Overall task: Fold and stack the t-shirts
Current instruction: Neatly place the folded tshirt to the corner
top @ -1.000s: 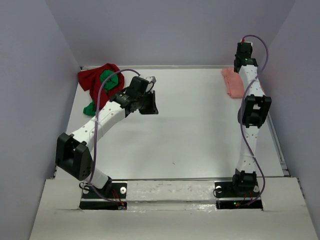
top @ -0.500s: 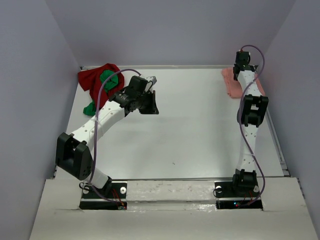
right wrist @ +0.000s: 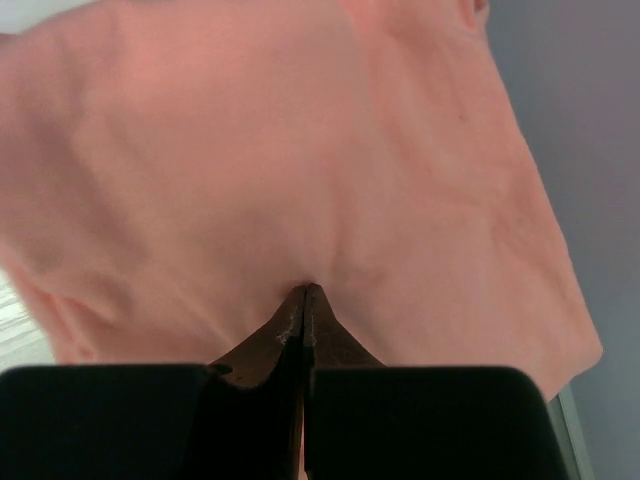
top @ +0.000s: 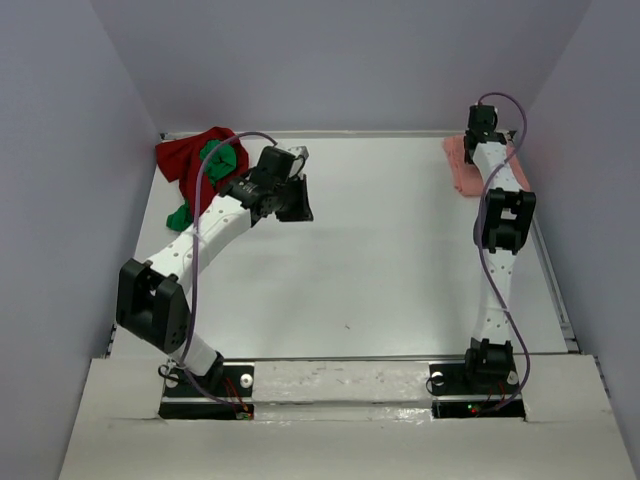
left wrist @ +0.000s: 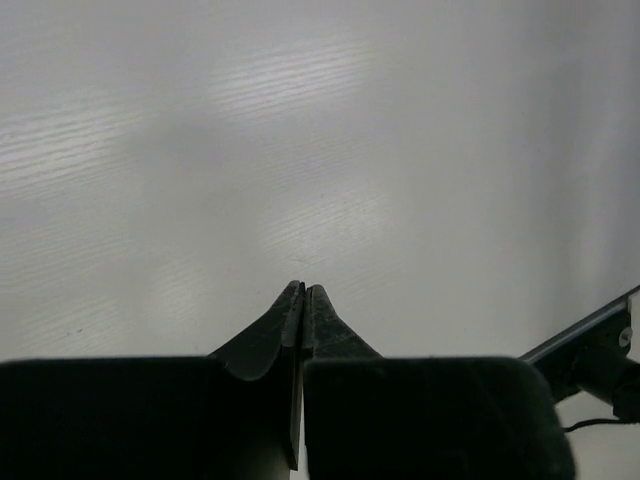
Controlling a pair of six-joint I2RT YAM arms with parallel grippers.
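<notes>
the white table fills most of the top view, with pale grey walls around it. the left arm reaches from its base diagonally toward the far left part of the table. the right arm stretches nearly straight up the right side to the far right corner.

the salmon-pink t-shirt lies folded into a compact rectangle in that far right corner, partly under the right arm's wrist. in the right wrist view it fills almost the whole picture. the dark red t-shirt sits crumpled in the far left corner. the bright green t-shirt is tangled with it, partly on top, with a bit of green showing at the heap's near edge.

the left gripper has its fingers pressed together, holding nothing, over bare table just beside the red and green heap. the right gripper is also closed, tips against the salmon-pink cloth where faint creases meet. i cannot tell whether any cloth is pinched.
</notes>
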